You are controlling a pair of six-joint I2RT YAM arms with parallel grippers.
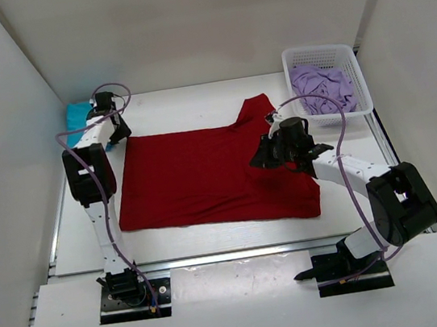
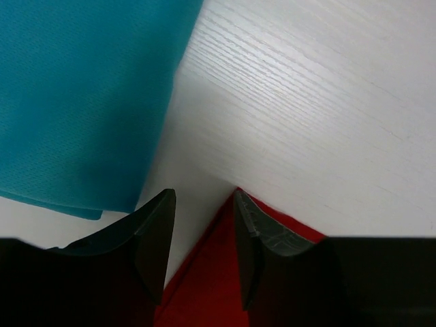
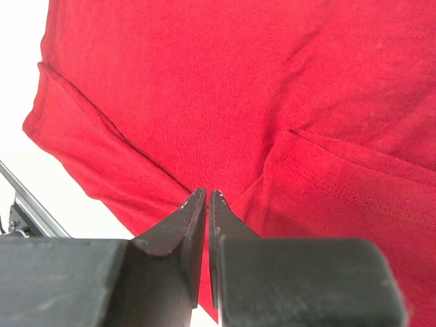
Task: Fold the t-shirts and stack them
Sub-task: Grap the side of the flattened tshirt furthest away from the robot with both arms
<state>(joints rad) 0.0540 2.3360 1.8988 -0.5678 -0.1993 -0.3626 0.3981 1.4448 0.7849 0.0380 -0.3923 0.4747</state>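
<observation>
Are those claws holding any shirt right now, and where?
Neither seems to. The left gripper is open over a corner of the red shirt; the right gripper is shut above it, no cloth visible between its tips.

Plain deep colour all over the dark red t-shirt (image 1: 204, 178), no print, only same-colour stitching along a hem. Solid blue-green on the teal t-shirt (image 1: 77, 114), with a fine knit weave up close. Pale, unpatterned purple on the lilac t-shirt (image 1: 322, 90), inside a white mesh basket (image 1: 356, 71). White table (image 2: 306, 102) with faint wood grain. Matt black on the left gripper (image 2: 201, 204) and right gripper (image 3: 206, 197). Black-and-white arms (image 1: 86, 178), purplish cables (image 1: 110, 87).
</observation>
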